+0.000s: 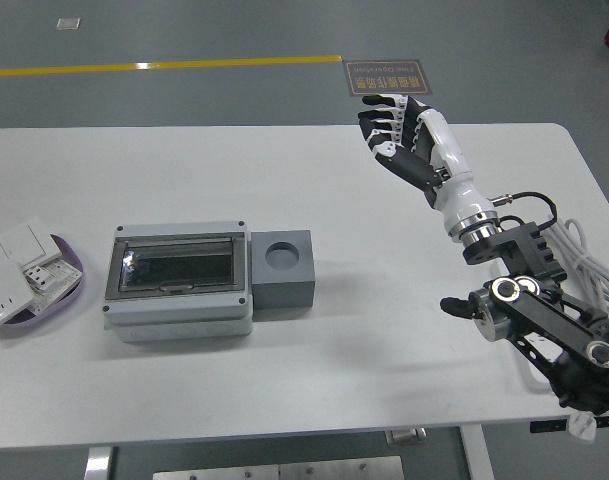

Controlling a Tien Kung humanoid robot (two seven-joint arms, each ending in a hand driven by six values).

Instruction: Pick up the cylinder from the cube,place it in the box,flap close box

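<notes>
A grey box point(179, 281) with a clear dark flap lid lies shut on the left half of the table. Touching its right side stands a dark grey cube point(283, 267) with an empty round hole in its top. No cylinder shows anywhere. My right hand point(396, 128), white with black fingertips, is raised high over the table's right part, well away from the cube, fingers spread and holding nothing. Its black arm point(544, 325) comes in from the lower right. My left arm is out of view.
A purple dish point(46, 283) with white switch plates point(19, 264) sits at the left edge. A white power strip point(529, 285) with coiled cable lies at the right edge, behind my arm. No person is at the far side.
</notes>
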